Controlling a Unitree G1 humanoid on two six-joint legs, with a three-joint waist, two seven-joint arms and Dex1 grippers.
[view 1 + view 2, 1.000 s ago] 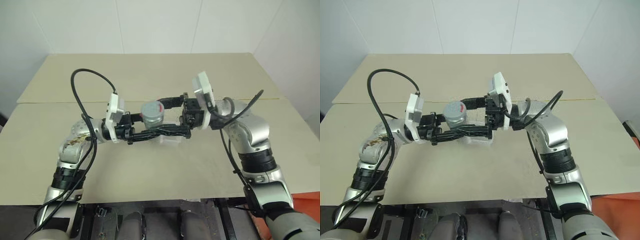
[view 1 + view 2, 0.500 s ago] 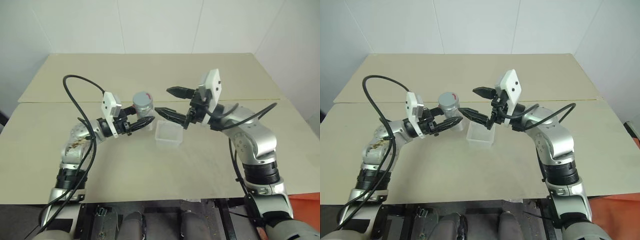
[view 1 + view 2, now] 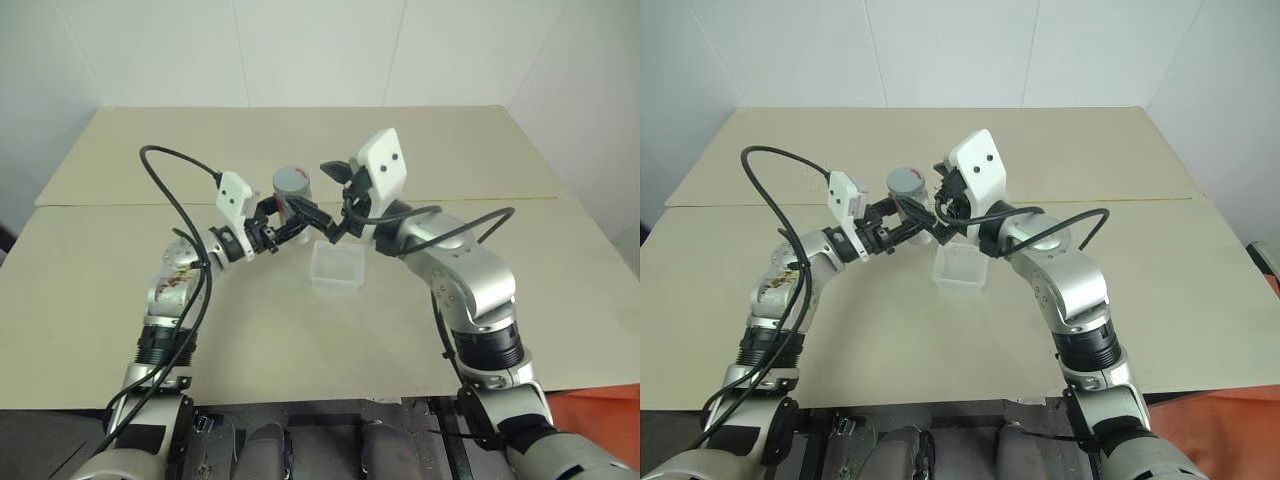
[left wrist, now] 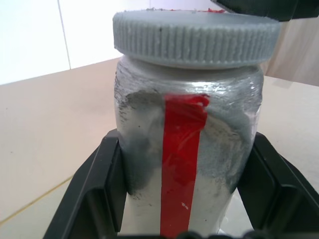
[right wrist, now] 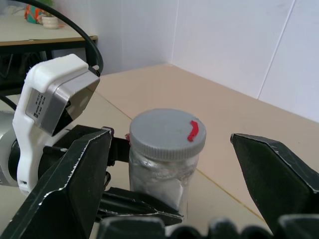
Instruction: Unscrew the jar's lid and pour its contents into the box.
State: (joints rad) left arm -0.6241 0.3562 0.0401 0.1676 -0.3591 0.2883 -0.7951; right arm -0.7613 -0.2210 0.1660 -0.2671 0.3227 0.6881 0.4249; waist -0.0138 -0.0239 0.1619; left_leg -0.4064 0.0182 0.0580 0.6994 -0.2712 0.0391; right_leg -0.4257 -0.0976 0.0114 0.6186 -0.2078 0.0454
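My left gripper is shut on the jar, holding it upright above the table, just behind and left of the box. The jar is silvery with a red stripe down its side, and both black fingers press on its lower body. The grey ribbed lid sits on top of the jar and carries a small red mark. My right gripper is open, one finger on each side of the lid with a gap to it. The clear plastic box stands on the table.
The beige table is made of two boards with a seam running across behind the box. White walls close it off at the back. A dark desk with small items stands far off in the right wrist view.
My left gripper has carried the jar forward, still shut on it. My right gripper has swung left toward the jar, and its open fingers now flank the lid.
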